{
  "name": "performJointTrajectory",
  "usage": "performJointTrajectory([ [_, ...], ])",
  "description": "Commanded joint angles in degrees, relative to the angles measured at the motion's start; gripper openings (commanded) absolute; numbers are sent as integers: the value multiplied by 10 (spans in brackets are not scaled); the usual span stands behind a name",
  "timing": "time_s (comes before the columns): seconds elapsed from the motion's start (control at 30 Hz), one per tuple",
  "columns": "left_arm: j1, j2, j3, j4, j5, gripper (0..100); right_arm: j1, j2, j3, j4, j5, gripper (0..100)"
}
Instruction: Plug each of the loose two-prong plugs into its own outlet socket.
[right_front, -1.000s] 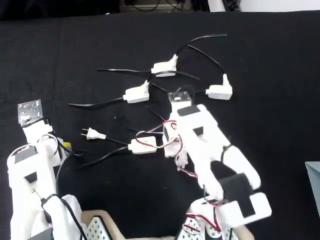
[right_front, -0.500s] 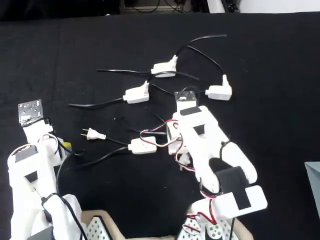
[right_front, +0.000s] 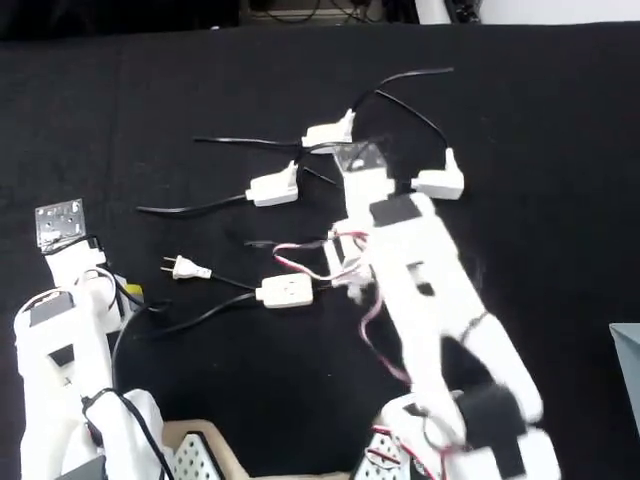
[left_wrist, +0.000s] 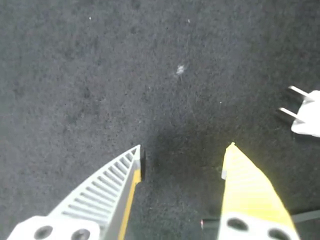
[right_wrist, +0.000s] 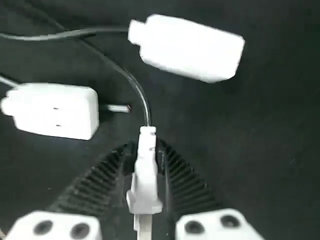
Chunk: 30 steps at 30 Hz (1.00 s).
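The black counter (right_front: 560, 150) is carrying white outlet sockets (right_front: 285, 291) on black cords. The right pincer (right_wrist: 142, 150) is clamping a white two-prong plug (right_wrist: 145, 175) near a slotted socket (right_wrist: 52, 111). The left pincer (left_wrist: 182, 155) is standing apart over bare counter, and a loose plug (left_wrist: 302, 112) is lying just beside it.

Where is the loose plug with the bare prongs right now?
High view: the loose plug lies left of centre on the black table, just left of the nearest white socket and near the left gripper.
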<state>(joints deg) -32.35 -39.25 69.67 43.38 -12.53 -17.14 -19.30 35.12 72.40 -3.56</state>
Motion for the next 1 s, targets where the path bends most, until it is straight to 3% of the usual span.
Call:
performJointTrajectory([
  [0.0,7,-9,-3,-9,0,264,0,-94,-18,4,48,12],
  [0.37,7,-9,-3,-9,0,264,17,-232,63,-12,206,12],
  [0.6,7,-9,-3,-9,0,264,83,-231,255,-189,309,12],
  [0.8,7,-8,-3,-9,0,264,61,-230,324,-237,312,15],
  [0.97,7,-7,-3,-9,0,264,27,-218,335,-236,271,15],
])
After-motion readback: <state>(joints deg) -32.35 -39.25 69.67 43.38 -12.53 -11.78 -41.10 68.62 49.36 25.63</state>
